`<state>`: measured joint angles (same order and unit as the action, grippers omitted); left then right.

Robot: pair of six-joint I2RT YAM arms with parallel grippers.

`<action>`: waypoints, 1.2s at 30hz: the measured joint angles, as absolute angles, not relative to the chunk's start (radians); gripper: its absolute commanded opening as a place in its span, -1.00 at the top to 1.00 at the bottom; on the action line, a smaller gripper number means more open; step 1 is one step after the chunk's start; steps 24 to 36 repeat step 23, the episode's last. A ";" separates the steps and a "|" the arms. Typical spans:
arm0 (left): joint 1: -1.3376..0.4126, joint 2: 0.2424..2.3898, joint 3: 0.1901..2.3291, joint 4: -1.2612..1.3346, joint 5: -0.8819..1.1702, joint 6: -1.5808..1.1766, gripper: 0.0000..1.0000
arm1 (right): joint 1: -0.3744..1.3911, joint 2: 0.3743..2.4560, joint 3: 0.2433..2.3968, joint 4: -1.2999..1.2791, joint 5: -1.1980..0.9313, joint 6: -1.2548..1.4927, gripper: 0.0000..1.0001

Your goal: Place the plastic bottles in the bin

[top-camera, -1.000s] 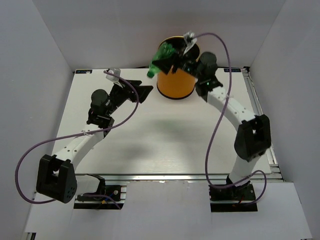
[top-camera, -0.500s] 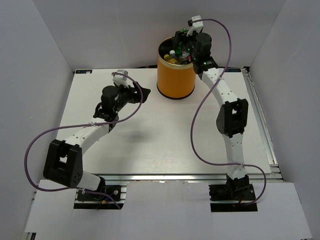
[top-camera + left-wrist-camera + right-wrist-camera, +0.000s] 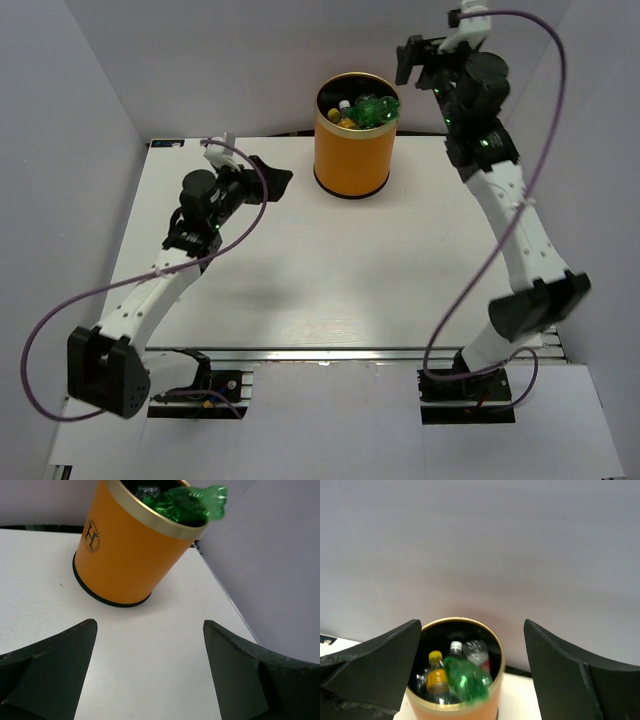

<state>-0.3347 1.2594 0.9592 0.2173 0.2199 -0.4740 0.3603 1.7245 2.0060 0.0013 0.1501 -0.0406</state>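
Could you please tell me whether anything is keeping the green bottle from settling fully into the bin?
Only the bottles already inside: the green bottle lies across them at the mouth of the bin, one end poking above the gold rim. Nothing else visible is in its way.

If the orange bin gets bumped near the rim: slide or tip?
Likely tips: the bin is tall for its width, though it sits flat on the smooth table. Probably light, holding only small bottles. The green bottle pokes above the rim, so a jolt might shake it out.
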 measured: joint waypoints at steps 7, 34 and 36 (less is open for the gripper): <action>-0.335 0.966 0.875 0.101 0.161 -0.520 -0.96 | 0.360 1.331 1.621 -0.037 0.232 0.025 -0.79; -0.335 0.787 0.709 -0.113 -0.090 -0.613 -0.96 | 0.360 0.689 0.652 -0.215 0.342 0.385 -0.79; -0.335 0.787 0.709 -0.113 -0.090 -0.613 -0.96 | 0.360 0.689 0.652 -0.215 0.342 0.385 -0.79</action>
